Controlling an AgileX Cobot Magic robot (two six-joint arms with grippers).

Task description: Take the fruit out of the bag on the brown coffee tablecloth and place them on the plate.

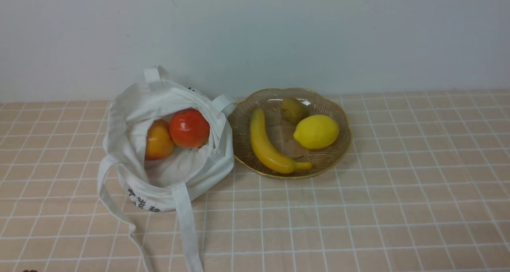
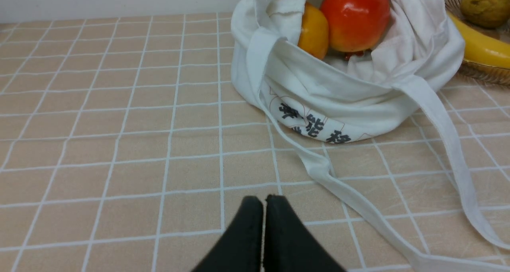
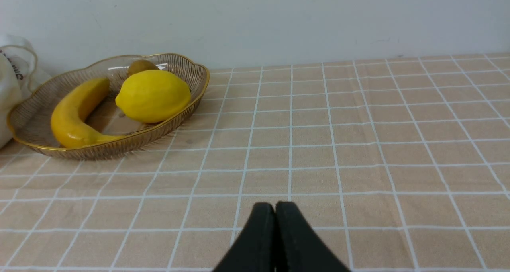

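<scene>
Bag [image 1: 167, 160]: left of centre in the front view, on the cloth [image 1: 358, 216], mouth open, straps trailing toward the lower edge. Black characters on the near side.

In bag: red fruit [image 1: 189, 128] and orange fruit [image 1: 158, 139], touching, red one to the right.

Plate [image 1: 342, 144]: just right of the bag, centre of frame, rim close to the bag's side. On plate: lemon [image 1: 316, 131] at right, banana [image 1: 267, 144] along the left side, kiwi [image 1: 294, 109] at the back.

Left tool [image 2: 263, 200]: lower centre of its wrist view, black tips pressed together, nothing held, above bare cloth, well short of the bag.

Right tool [image 3: 275, 206]: lower centre of its wrist view, tips likewise together and empty, over bare cloth, plate at that frame's upper left.

Neither tool visible in the front view.
</scene>
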